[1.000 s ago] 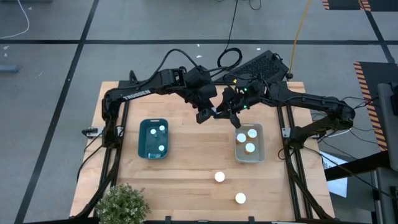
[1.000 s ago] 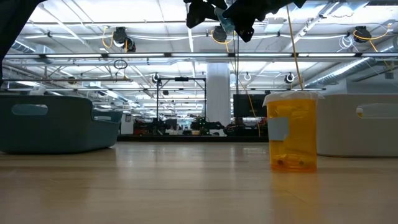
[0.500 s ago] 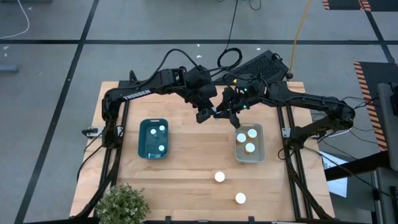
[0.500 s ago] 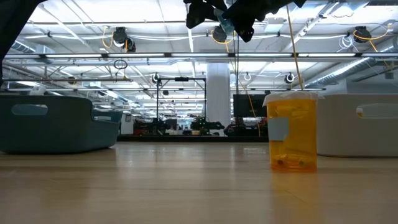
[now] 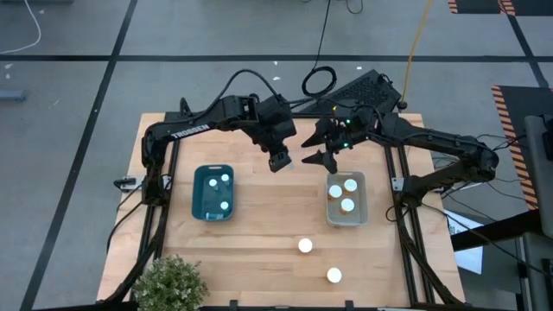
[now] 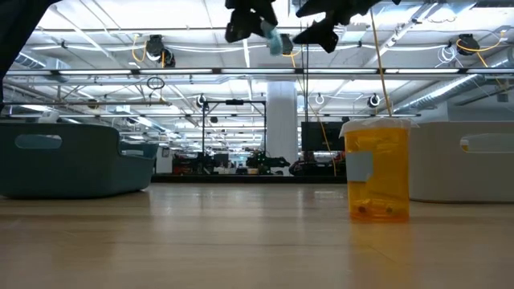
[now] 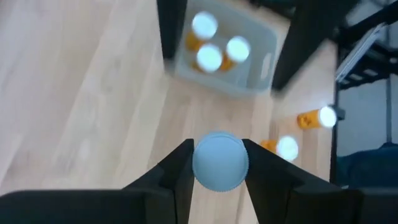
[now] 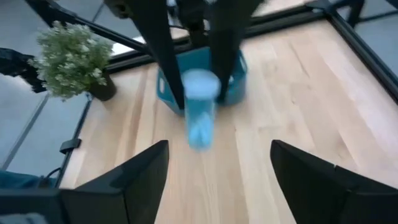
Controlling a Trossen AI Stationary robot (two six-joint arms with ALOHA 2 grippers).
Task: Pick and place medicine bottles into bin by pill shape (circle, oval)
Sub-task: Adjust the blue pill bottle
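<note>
My left gripper (image 5: 281, 161) hangs high over the table's far middle, shut on a pale blue medicine bottle (image 8: 199, 118) with a round cap (image 7: 220, 160). My right gripper (image 8: 217, 186) stands open just right of it (image 5: 321, 157), fingers apart and touching nothing. The teal bin (image 5: 200, 192) at the left holds three white-capped bottles. Three amber ones are in the grey bin (image 5: 359, 206) at the right. Two more bottles (image 5: 305, 245) (image 5: 333, 276) stand on their bases near the front edge. My left gripper pinches the blue bottle between its two fingers (image 7: 180, 171), one on each side of the bottle's upper part (image 8: 200, 87) just below the cap. The fingers come from above, pointing down along the bottle. The bottle hangs upright, cap up, lifted well clear of the table.
A potted plant (image 5: 168, 281) stands at the front left corner. In the low view the nearer amber bottle (image 6: 377, 170) stands before the grey bin's wall (image 6: 474, 168). Bare wood lies between the two bins (image 5: 276, 207).
The two grippers were close together around the blue bottle and have parted. My left gripper has gone toward the table's left with the bottle still upright in it. My right gripper has drawn back toward the right, away from the bottle.
</note>
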